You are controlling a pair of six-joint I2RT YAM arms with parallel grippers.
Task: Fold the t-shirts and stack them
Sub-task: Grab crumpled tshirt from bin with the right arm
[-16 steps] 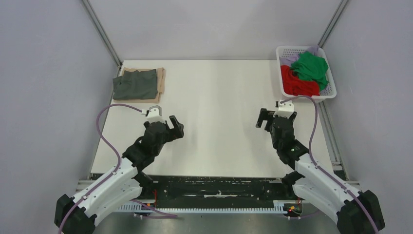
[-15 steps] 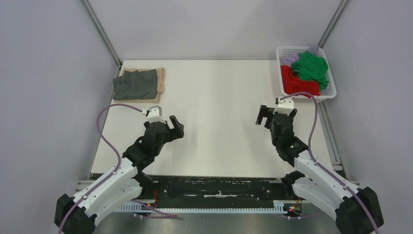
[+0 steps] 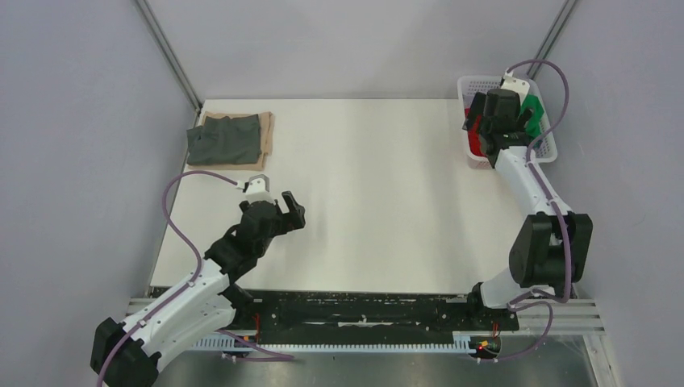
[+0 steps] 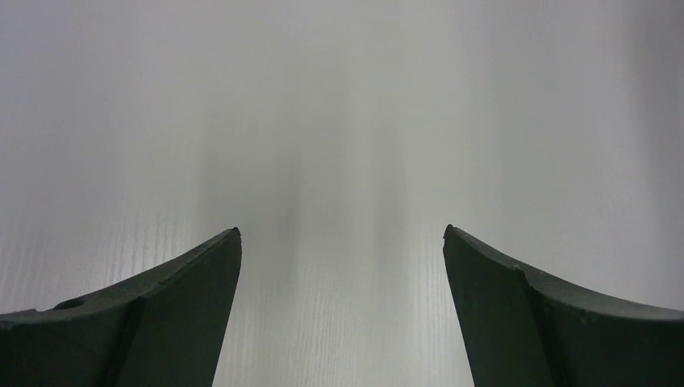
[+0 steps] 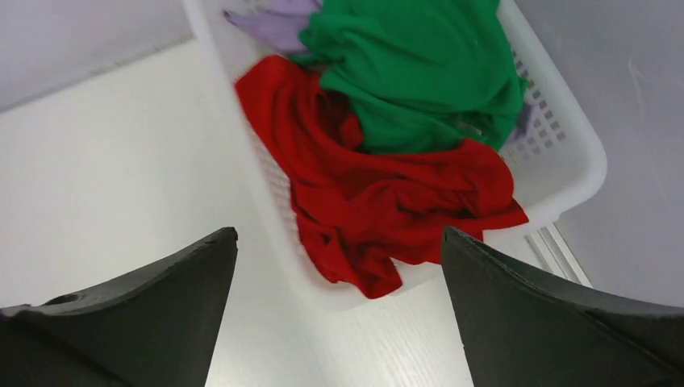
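A dark grey t-shirt (image 3: pixel 223 141) lies folded on a folded tan t-shirt (image 3: pixel 265 133) at the table's far left. In the white basket (image 5: pixel 566 165) a bright red t-shirt (image 5: pixel 387 201) lies crumpled, partly under a green t-shirt (image 5: pixel 411 72), with a pale lilac t-shirt (image 5: pixel 274 24) behind them. My right gripper (image 5: pixel 339 234) hovers open just above the basket's near end, over the red cloth, holding nothing. In the top view the right gripper (image 3: pixel 494 121) hides most of the basket's contents. My left gripper (image 3: pixel 290 211) rests open over bare table at the near left, nothing between its fingers (image 4: pixel 193 274).
The basket (image 3: pixel 550 151) sits at the table's far right corner, next to the frame rail (image 3: pixel 556 32). White table (image 3: pixel 363 177) lies between the folded pile and the basket. Grey walls close in both sides.
My right arm has reached from the near right of the table out to the basket, its gripper still open. The left arm and the shirts have not moved.
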